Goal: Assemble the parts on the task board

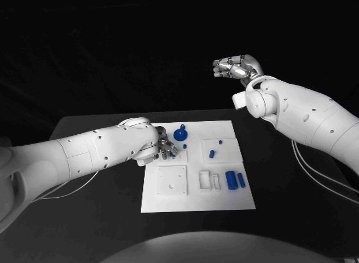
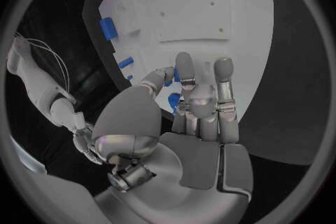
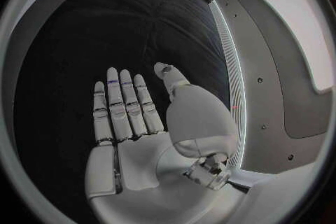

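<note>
Pretty dark setup overall. A black table (image 1: 93,123) is seen in the head view, and everything behind it is swallowed up in black. In the right wrist view, a grey panel (image 3: 280,84) with a bright pale rectangular window (image 3: 301,28) is seen beside a dark surface.

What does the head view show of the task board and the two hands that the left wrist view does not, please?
Head view alone: the whole task board on the black table, a large knobbed blue part near the board's far edge, and the right hand raised beyond the table, away from the board.

Left wrist view alone: the left hand's palm side, its fingers closing round a small blue part.

Both: the left hand over the board, and blue cylinders.
</note>
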